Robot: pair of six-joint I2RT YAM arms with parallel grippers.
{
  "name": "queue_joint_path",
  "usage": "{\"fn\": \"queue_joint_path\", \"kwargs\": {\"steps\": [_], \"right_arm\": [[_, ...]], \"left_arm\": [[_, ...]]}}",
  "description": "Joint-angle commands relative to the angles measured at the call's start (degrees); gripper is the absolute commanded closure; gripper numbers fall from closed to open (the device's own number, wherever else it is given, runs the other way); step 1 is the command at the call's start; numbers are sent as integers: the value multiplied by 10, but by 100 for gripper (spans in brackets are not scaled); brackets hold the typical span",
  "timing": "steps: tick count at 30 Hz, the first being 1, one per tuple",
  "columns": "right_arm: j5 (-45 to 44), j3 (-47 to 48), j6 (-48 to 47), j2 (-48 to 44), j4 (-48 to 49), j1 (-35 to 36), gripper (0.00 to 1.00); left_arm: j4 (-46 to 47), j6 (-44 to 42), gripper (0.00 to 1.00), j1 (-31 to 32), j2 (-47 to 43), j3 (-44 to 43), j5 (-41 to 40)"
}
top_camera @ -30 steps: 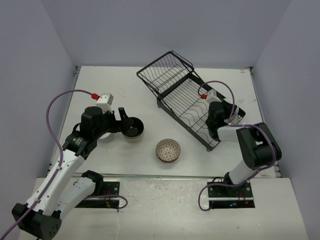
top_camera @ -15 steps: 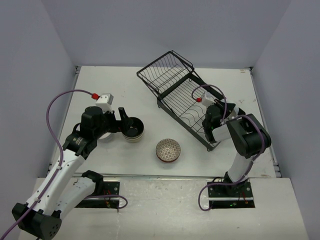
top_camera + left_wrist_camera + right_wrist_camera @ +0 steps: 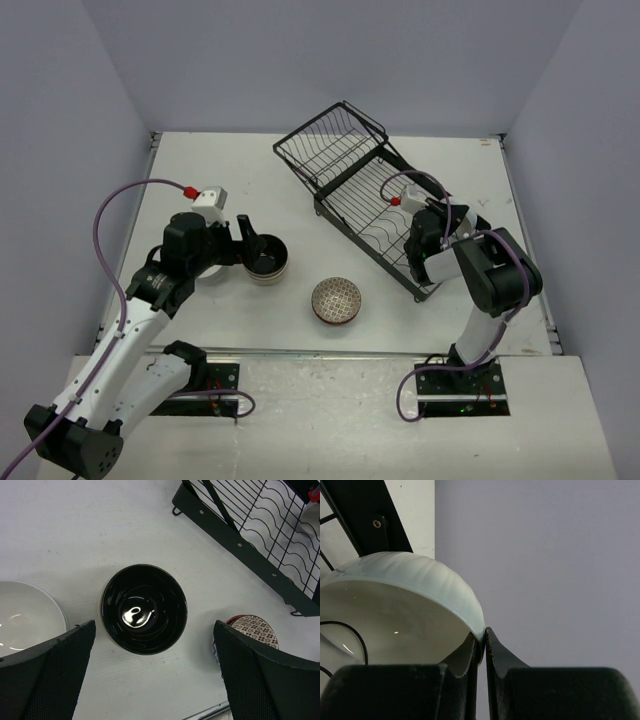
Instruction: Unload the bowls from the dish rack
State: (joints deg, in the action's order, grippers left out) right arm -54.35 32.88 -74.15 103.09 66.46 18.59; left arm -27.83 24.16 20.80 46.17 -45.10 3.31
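Observation:
The black wire dish rack (image 3: 352,190) lies at the back right of the table. My right gripper (image 3: 484,637) is shut on the rim of a pale bluish-white bowl (image 3: 400,605), one finger inside and one outside. In the top view the right gripper (image 3: 409,200) is over the rack's right part. My left gripper (image 3: 155,680) is open above the table, over the tan bowl with black inside (image 3: 145,609); the top view shows this bowl (image 3: 268,260) partly under the left gripper (image 3: 250,243). A plain white bowl (image 3: 25,612) and a brown patterned bowl (image 3: 336,300) stand on the table.
The rack's hinged basket section (image 3: 332,140) stands raised at the back. The rack's front rail (image 3: 240,545) runs close to the right of the black-inside bowl. Grey walls close the table on three sides. The arm bases are at the near edge.
My right wrist has turned a little over the rack with the pale bowl held. The left arm and the bowls on the table have not moved.

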Motion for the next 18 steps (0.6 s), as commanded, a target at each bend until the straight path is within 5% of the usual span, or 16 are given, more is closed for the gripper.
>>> {"fn": "queue_joint_path", "kwargs": {"steps": [1,5,12,15,18], "right_arm": [[41,24,12,-41,56,6,100],[31,20,-48,-47,211,3,100],[7,23,-15,-54,230,-10,100],[-16,27,80,-64,168,-14,100],[10,34,286,-124,-143,-19,100]], "left_arm": [[23,-21,0,3,1,5,-4],[23,-21,0,3,3,5,-4],[22,-21,0,3,8,4,-6],[22,-20,0,3,9,3,-5],[22,-21,0,3,10,1,-4]]}}
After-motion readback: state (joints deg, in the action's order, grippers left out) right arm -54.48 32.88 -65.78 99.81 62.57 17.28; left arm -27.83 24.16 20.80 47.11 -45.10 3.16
